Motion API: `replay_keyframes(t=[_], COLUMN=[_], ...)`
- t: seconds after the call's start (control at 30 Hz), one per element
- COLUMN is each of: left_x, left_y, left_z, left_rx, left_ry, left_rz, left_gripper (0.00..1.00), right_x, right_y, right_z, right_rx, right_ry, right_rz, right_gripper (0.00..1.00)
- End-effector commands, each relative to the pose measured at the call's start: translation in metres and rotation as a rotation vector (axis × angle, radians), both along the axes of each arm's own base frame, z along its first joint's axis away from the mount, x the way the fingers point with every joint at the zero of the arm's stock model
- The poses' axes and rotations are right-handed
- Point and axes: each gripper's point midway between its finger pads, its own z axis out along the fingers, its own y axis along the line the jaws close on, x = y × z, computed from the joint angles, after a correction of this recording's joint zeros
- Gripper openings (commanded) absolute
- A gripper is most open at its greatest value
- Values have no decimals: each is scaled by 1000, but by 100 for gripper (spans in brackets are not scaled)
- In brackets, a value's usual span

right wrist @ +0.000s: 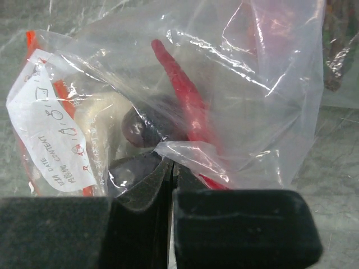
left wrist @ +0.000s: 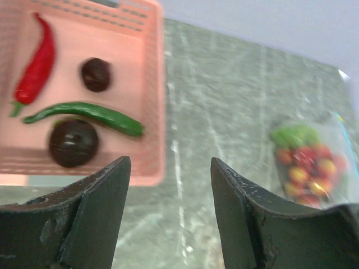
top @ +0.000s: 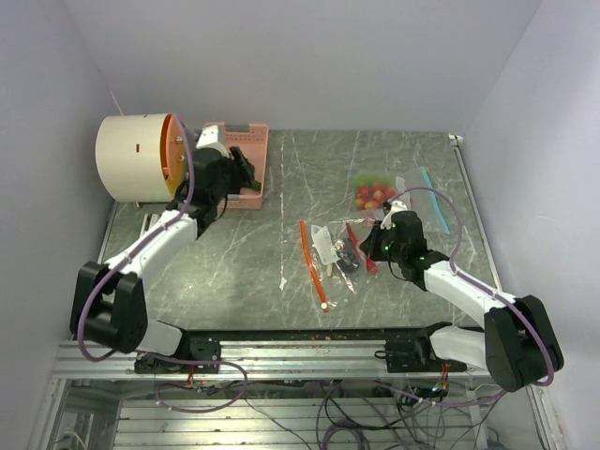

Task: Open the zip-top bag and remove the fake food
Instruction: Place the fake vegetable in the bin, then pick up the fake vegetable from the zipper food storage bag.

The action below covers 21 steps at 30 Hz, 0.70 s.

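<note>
Left gripper fingers apart, nothing between. Beyond its left fingertip, pink basket holds red chili, green pepper, dark fruits. Right gripper clamped on zip-top bag; fake food inside, just past fingertips.

Crumpled zip-top bag holds red and purple fake food.
</note>
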Motion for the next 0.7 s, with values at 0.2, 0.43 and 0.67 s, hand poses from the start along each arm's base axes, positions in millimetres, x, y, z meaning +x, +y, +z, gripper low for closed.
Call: replay_keyframes(t=[0.2, 0.43, 0.67], left_x=[-101, -143, -168], left_y=[-97, -113, -142], left_z=[-29, -91, -108], left_rx=[-115, -252, -251], left_ry=[-28, 24, 24], left_rz=[-273, -311, -330], left_gripper=[68, 62, 64], right_x=[8, 8, 9], right_y=[1, 3, 2], right_z=[29, 31, 28], right_rx=[26, 32, 36], right_ry=[-87, -92, -81], right_rz=[4, 12, -10], right_gripper=[0, 0, 0])
